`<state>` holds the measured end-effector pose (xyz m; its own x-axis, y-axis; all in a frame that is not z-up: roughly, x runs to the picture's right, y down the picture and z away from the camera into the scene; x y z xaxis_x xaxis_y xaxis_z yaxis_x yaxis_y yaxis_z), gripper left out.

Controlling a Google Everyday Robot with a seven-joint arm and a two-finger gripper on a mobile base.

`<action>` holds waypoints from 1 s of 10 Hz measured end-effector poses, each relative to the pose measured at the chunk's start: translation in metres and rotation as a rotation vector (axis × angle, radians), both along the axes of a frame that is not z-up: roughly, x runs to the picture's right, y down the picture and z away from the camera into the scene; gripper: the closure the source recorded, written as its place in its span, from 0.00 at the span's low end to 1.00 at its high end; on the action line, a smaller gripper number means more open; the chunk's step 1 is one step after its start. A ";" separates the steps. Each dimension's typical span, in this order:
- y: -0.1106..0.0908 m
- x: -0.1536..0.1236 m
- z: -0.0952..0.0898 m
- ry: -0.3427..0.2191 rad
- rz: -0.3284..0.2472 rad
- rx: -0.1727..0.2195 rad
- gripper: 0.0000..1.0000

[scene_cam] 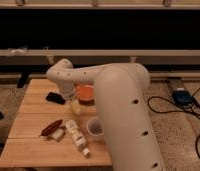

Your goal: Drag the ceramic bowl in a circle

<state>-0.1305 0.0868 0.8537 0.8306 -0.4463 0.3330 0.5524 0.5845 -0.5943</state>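
Observation:
The ceramic bowl, round, shallow and orange, sits on the wooden table near its back middle. My big white arm hides the bowl's right part. The arm bends at its elbow and comes down just left of the bowl. My gripper hangs by the bowl's front left rim, low over the table. It looks open, with nothing held in it.
A whitish cup stands in front of the bowl, close to my arm. A black object lies left of the gripper. A dark red item and pale packets lie toward the table's front. Cables and a blue box are on the floor at right.

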 end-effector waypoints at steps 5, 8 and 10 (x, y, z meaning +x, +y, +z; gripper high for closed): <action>-0.017 0.087 0.047 0.120 0.153 0.094 0.20; 0.001 0.088 0.063 0.158 0.165 0.129 0.22; 0.007 0.085 0.069 0.180 0.167 0.156 0.40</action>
<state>-0.0458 0.0937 0.9229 0.9365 -0.3323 0.1121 0.3345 0.7507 -0.5697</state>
